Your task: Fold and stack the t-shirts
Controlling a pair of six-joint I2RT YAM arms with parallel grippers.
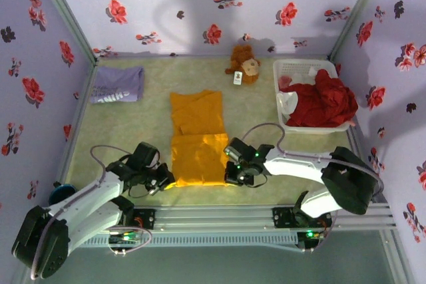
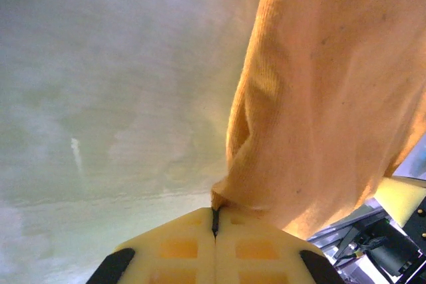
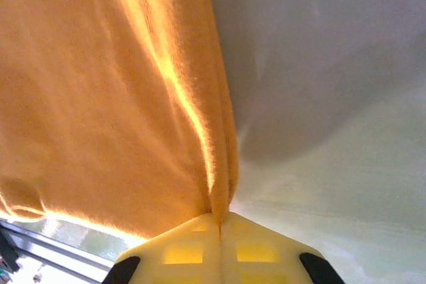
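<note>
An orange-yellow t-shirt point(image 1: 196, 139) lies as a long strip down the middle of the table. My left gripper point(image 1: 165, 181) is shut on its near left corner; in the left wrist view the cloth point(image 2: 319, 104) is pinched between the closed pale fingers point(image 2: 259, 247) of the gripper point(image 2: 215, 214). My right gripper point(image 1: 231, 176) is shut on the near right corner, with a fold of the shirt point(image 3: 106, 98) caught at the tip of the gripper point(image 3: 219, 217). A pale lavender t-shirt point(image 1: 118, 84) with white lettering lies folded at the far left.
A white slatted basket point(image 1: 303, 71) holding red cloth point(image 1: 326, 101) stands at the far right. A small brown plush toy point(image 1: 243, 64) sits at the back near the wall. Flowered walls enclose the table on three sides. A metal rail point(image 1: 219, 216) runs along the near edge.
</note>
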